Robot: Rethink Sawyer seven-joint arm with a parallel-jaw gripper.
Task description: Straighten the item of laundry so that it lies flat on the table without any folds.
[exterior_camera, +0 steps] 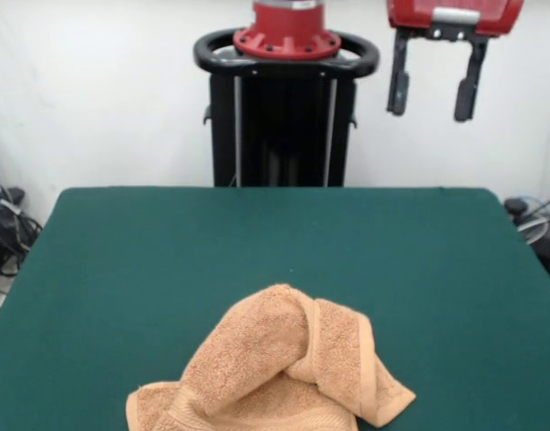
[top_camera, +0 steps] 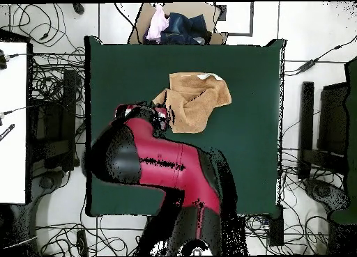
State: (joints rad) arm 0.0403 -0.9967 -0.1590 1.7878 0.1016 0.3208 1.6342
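The peach-orange towel [exterior_camera: 275, 373] lies crumpled near the front edge of the green table [exterior_camera: 149, 260], folded over itself with a border band running down its right side. In the overhead view the towel [top_camera: 195, 97] sits toward the far side of the table [top_camera: 251, 143], and its white label [top_camera: 210, 76] shows at the far edge. My gripper [exterior_camera: 433, 94] hangs high above the table, open and empty, well away from the towel. In the overhead view my arm [top_camera: 160, 160] covers the table's left part, ending just left of the towel.
The robot's black pedestal [exterior_camera: 283, 117] stands behind the table. In the overhead view a cardboard box with clothes [top_camera: 178, 24] sits past the far edge. Cables lie on the floor all round, and a white surface [top_camera: 14, 122] is at the left.
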